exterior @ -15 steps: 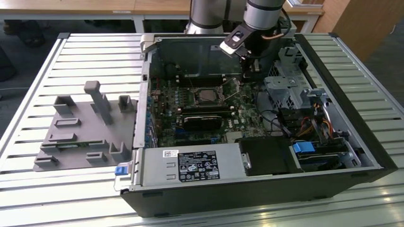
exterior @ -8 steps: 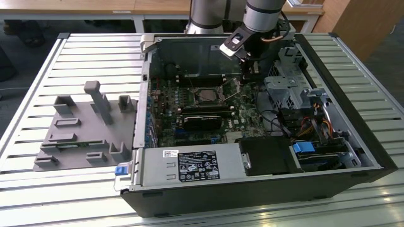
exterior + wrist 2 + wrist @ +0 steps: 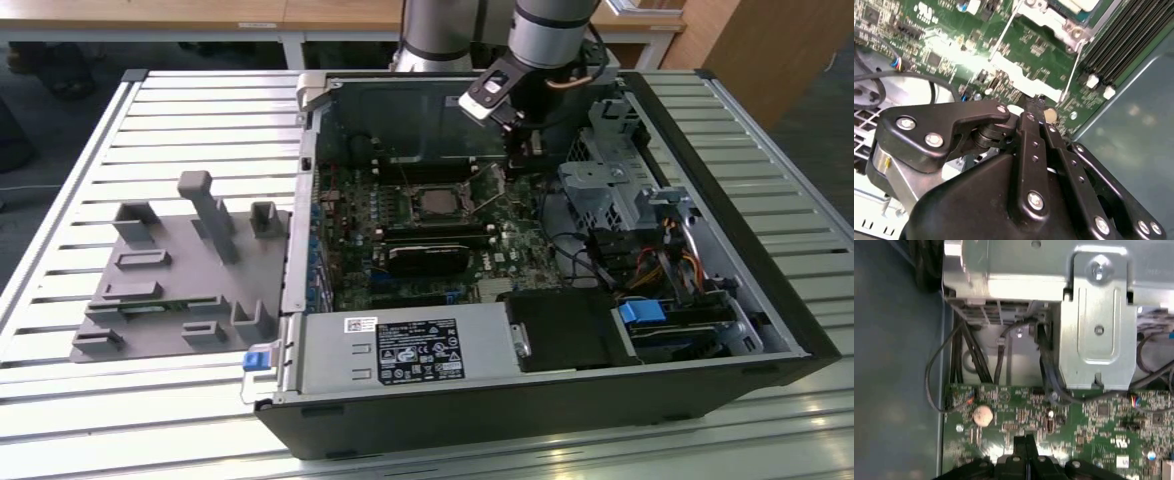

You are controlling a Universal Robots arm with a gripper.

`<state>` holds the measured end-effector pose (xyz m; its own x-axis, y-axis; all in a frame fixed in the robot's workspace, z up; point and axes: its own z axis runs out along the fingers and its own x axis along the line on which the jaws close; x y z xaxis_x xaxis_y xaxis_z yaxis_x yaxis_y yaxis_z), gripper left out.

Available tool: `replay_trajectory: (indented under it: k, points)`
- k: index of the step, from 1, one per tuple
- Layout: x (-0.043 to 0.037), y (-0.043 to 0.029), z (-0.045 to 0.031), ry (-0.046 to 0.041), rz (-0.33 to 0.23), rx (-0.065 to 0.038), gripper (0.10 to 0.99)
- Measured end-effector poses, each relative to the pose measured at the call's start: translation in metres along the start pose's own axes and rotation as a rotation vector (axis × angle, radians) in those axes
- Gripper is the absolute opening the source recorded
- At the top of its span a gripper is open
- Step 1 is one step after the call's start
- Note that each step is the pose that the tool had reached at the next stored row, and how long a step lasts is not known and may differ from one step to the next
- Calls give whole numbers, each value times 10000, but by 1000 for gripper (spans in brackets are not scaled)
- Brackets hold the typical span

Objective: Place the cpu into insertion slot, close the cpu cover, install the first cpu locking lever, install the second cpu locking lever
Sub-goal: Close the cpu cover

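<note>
Crowding the gripper point(image 3: 1026, 441), whose black jaws press together on nothing, are a folded silver sheet-metal drive cage point(image 3: 601, 185) and looping black cables point(image 3: 971, 352); the dull square cpu point(image 3: 438, 203) sits nearby in the insertion slot point(image 3: 408, 212) on the green motherboard point(image 3: 400, 275).

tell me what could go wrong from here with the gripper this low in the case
The gripper, shut, sits just above the motherboard near a coin battery; a slip might scrape small parts. The locking lever beside it is a thin rod, so the gripper could slide off it. Loose black cables hang close and might catch on it.
</note>
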<state>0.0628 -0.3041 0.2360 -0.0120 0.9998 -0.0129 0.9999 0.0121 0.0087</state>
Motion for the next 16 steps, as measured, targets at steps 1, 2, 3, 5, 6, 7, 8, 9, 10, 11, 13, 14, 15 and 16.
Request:
replay_trajectory:
  k: [1,2,3,5,6,7,8,9,10,11,13,14,15,16]
  points:
    - [0,-29,0,0,0,0,106]
    - [1,-55,0,0,0,0,106]
    - [1,-77,-1,0,0,0,106]
    - [1,-111,-2,-1,1,0,106]
    - [1,-122,-1,-1,0,0,106]
    - [1,-133,-2,-1,0,0,106]
    - [1,-143,-3,-1,0,1,106]
    - [1,-155,-4,-1,-1,3,106]
    - [2,-170,-4,0,0,3,106]
    - [2,-189,-4,2,0,4,106]
    - [2,-231,-5,0,-1,4,106]
    - [2,-249,-5,0,-1,4,106]
    - [3,-267,-4,1,1,4,106]
    - [3,-288,-3,0,1,3,106]
